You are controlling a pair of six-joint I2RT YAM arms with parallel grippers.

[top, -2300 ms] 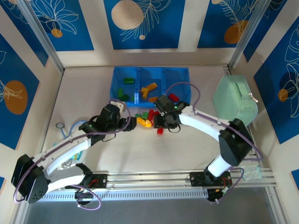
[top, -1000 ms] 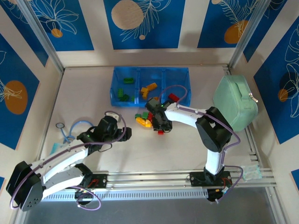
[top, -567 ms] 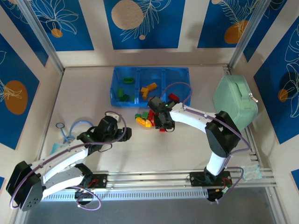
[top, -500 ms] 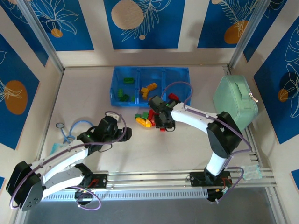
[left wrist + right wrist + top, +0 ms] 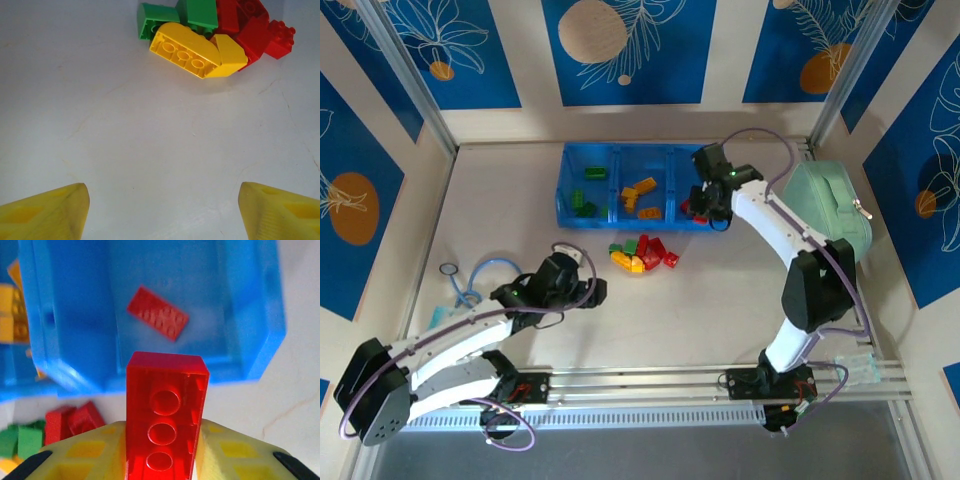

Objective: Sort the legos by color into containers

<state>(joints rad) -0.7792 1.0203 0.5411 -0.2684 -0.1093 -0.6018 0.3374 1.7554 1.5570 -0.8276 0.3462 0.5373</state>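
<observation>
1. The right tool (image 5: 165, 445) is clenched on a red studded plastic brick (image 5: 166, 405), whose long axis points ahead.
2. The right compartment of the translucent blue plastic tray (image 5: 250, 315) lies just ahead of it.
3. The left tool (image 5: 160, 212) hangs released, short of the mixed brick pile (image 5: 210, 30) on the desk (image 5: 150, 125).

R jaws tight, L jaws wide apart

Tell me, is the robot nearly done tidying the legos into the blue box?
Not yet. Done: green bricks sit in the tray's left section, yellow-orange bricks in the middle, one flat red brick in the right. In hand: the right jaws pinch a red brick over that right section. Left: a mixed pile of red, green and yellow lies on the table.
</observation>
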